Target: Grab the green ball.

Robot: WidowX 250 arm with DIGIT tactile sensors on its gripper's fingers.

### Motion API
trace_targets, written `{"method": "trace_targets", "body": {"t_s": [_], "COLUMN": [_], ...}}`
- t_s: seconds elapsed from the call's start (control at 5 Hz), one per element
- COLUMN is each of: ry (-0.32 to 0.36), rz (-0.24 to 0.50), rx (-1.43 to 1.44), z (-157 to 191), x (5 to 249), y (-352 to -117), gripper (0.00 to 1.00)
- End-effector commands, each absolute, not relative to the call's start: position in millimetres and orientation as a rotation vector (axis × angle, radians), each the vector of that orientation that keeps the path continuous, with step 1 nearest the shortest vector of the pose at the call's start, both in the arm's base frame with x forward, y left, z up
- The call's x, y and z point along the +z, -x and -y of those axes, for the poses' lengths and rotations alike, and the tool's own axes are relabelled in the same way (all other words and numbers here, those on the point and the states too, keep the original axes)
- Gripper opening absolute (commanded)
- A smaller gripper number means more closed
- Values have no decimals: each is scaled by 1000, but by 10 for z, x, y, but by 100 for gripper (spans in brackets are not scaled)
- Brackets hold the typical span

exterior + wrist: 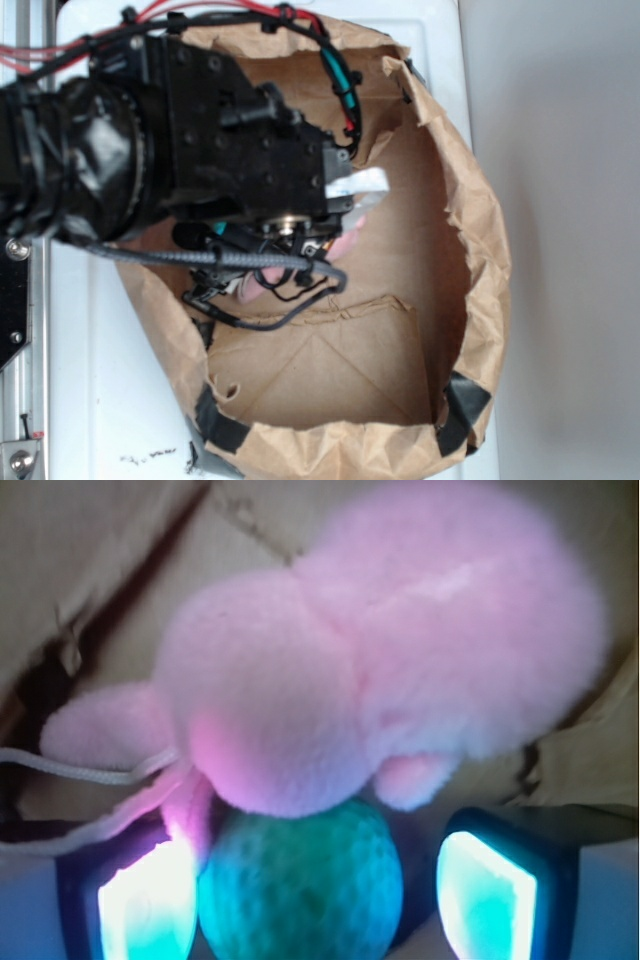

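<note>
One green ball (300, 885), one pink plush bunny (370, 670), one brown paper bag (470, 230). Ball round, teal-green, knitted texture, tucked against the bunny's underside. Gripper (300, 900) spread apart, ball between its pads (145, 905), left pad touching.

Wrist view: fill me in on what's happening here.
The robot arm has reached down into a brown paper bag. Its pincer is open, one lit finger on each side of the green ball, not visibly squeezing it. A pink plush bunny lies just behind the ball, pressed against it. From the exterior view the arm hides the ball.
</note>
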State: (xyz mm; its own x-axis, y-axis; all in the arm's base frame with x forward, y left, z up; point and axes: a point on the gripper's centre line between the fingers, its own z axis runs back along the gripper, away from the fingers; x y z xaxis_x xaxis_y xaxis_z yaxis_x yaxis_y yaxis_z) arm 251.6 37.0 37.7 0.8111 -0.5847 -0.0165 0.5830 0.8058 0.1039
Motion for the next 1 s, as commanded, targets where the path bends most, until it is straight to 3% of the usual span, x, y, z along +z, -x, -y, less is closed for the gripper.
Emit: {"method": "trace_targets", "body": {"t_s": [0.0, 0.4, 0.6, 0.8], "ry": [-139, -135, -127, -126], "rz": [13, -7, 1, -4], "rx": [-697, -695, -670, -649], "z": [-331, -298, -313, -342], "x": [334, 284, 302, 379], "y": [-2389, -2403, -2411, -2413], "gripper": [100, 100, 0, 0]}}
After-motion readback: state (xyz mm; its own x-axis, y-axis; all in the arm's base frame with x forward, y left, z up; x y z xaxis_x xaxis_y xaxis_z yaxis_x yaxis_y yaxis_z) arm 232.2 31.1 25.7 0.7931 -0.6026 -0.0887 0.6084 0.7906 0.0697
